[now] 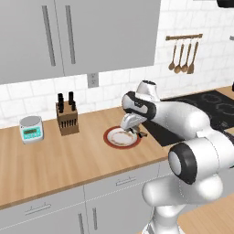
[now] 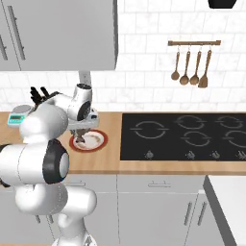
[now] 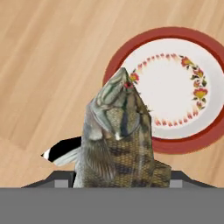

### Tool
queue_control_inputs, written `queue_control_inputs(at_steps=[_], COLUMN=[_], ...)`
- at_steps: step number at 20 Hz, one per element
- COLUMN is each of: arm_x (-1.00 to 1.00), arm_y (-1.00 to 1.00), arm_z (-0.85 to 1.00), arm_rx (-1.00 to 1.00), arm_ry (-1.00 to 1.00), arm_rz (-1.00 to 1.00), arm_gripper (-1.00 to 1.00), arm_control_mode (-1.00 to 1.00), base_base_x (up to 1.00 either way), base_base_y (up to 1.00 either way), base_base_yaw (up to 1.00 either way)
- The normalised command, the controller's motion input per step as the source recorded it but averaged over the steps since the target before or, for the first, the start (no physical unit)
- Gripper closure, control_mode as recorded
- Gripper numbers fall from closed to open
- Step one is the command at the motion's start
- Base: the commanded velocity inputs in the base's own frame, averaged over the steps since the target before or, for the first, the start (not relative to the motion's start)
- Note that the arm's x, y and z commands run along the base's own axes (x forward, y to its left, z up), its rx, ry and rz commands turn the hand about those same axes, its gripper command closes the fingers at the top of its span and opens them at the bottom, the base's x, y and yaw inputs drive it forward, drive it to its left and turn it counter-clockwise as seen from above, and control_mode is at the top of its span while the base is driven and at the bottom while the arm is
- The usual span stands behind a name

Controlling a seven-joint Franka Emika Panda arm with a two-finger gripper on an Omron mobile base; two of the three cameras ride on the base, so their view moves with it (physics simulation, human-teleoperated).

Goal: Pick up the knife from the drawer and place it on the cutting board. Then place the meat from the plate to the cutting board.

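Brownish-grey meat [image 3: 118, 140] is off the plate [image 3: 175, 87] and clamped in the claw [image 1: 135, 130], hanging just above the wooden table [image 1: 59, 155]. In the hand view the plate's white middle is bare, at about 1 o'clock from the meat. The pickup looks done; the drop onto the cutting board is left. Can't spot the board or the knife, so no call on that step.

Even, bright rendered light is falling everywhere; soft shadows are lying faint, and close textures are blurring slightly.
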Motion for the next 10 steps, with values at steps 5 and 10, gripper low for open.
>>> queue_control_inputs(at_steps=[5,10], arm_x=[-1.00,-1.00], arm_y=[-0.10,-0.10], arm_z=[0.46,0.31], arm_rx=[0.00,-0.06], arm_ry=[0.36,0.23], arm_rz=[-0.13,-0.19], arm_gripper=[1.00,1.00], arm_control_mode=[-1.00,-1.00], base_base_x=[0.00,0.00], base_base_y=[0.00,0.00], base_base_yaw=[0.00,0.00])
